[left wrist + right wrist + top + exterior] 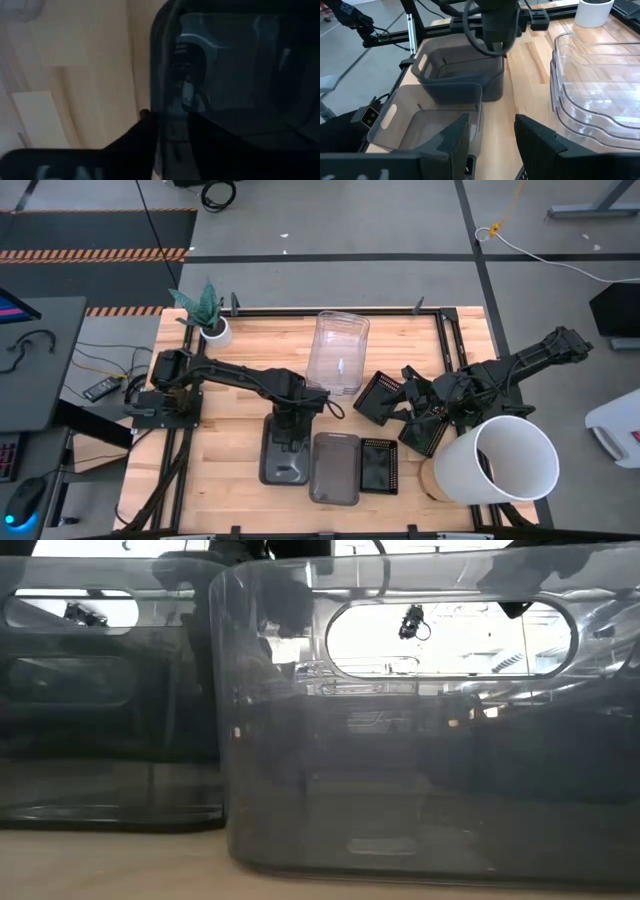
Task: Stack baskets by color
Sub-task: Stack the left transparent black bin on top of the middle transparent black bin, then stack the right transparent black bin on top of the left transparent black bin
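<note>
A dark grey basket [284,452] stands near the table's front edge. My left gripper [291,418] points straight down at its far short wall, open, one finger outside and one inside the wall [170,100]. A second smoky grey basket [335,468] stands just right of it, then a black mesh basket [380,466]. Clear baskets [338,350] sit nested at the table's far middle. My right gripper [492,135] hovers open and empty at the right, among more black mesh baskets [378,396]. My left gripper has its fingers [135,145] on either side of the dark grey basket's far short wall [172,125], coming from above. I cannot tell whether they touch the wall. The basket rests on the table.
A large white bucket [497,460] stands upright at the near right. A small white plant pot [214,331] stands at the far left corner. In the low view the two smoky baskets [420,740] block nearly everything. Bare wood shows left of the clear baskets.
</note>
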`<state>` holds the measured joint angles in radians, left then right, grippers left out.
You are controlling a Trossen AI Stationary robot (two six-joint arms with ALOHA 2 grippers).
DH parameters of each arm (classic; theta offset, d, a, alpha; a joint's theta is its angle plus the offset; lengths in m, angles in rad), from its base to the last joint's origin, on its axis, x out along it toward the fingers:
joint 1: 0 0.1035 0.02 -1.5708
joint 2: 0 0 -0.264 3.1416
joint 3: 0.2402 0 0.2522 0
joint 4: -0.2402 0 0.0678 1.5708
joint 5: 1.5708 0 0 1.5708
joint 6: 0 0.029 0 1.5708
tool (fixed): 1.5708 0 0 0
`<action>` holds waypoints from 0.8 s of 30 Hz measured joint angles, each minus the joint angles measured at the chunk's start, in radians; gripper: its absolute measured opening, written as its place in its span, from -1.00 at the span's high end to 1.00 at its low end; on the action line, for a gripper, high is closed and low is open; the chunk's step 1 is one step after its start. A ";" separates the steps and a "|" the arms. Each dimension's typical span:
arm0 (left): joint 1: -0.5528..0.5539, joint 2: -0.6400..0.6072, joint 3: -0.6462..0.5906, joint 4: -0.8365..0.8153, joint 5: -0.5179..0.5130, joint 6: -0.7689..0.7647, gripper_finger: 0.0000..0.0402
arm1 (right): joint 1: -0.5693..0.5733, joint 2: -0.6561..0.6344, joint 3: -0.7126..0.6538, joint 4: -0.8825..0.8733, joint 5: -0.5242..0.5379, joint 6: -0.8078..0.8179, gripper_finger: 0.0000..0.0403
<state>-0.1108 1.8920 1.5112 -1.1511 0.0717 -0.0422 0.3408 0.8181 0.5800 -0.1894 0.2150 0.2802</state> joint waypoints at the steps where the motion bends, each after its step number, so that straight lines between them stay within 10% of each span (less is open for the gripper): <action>1: -0.005 -0.002 0.000 -0.001 -0.014 -0.005 0.33 | 0.000 0.000 0.000 0.001 0.000 0.000 0.20; 11: -0.090 -0.017 0.000 -0.025 -0.212 -0.060 -0.19 | 0.000 0.000 0.000 0.001 0.000 0.006 0.20; 24: -0.189 -0.237 -0.165 0.247 -0.344 -0.139 0.04 | 0.019 0.000 -0.082 0.069 -0.004 0.042 0.20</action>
<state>-0.2999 1.6547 1.3458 -0.9041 -0.2726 -0.1814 0.3603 0.8181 0.4980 -0.1202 0.2109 0.3222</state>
